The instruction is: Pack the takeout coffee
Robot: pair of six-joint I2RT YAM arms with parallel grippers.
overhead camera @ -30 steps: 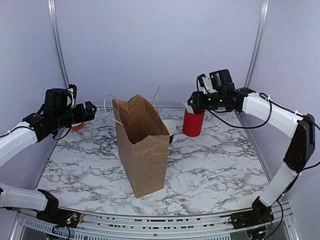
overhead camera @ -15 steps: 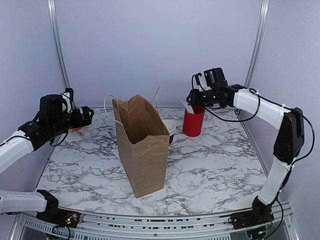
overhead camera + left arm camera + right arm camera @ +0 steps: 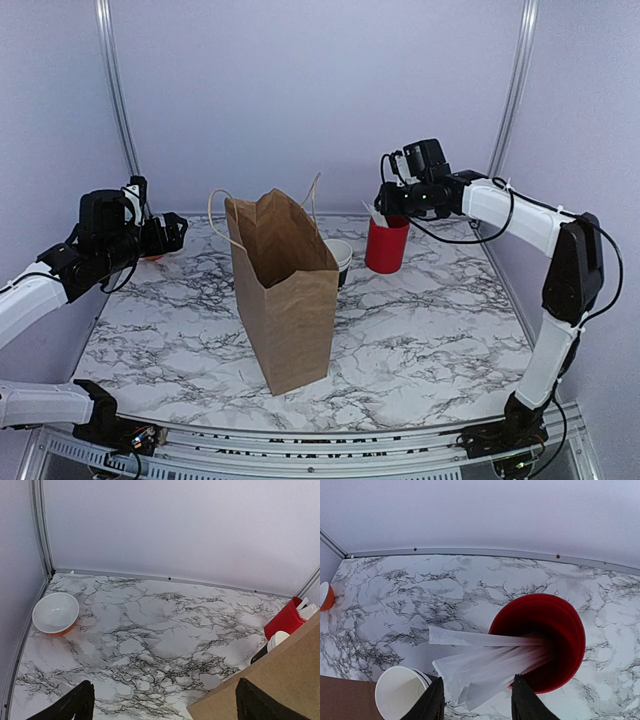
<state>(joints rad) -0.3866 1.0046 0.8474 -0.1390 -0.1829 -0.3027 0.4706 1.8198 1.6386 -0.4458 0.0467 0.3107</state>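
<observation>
The takeout coffee does not show in any view. An open brown paper bag (image 3: 290,300) stands upright in the middle of the table. My right gripper (image 3: 386,205) hovers over the red cup (image 3: 387,245) of wrapped utensils. In the right wrist view its fingers (image 3: 434,702) are on either side of the white wrapped utensils (image 3: 485,667) sticking out of the red cup (image 3: 560,635). My left gripper (image 3: 175,230) hangs open at the far left, with only marble between its fingertips (image 3: 165,702).
A stack of lidless black cups with white rims (image 3: 338,255) stands behind the bag, beside the red cup, and shows again as a white cup mouth (image 3: 400,695). An orange bowl (image 3: 56,612) sits at the back left corner. The bag's edge (image 3: 270,690) is close to my left gripper's right finger.
My right gripper has moved a little left and down over the red cup, and its jaws have narrowed around the utensil packets. The left arm dropped slightly, then held still.
</observation>
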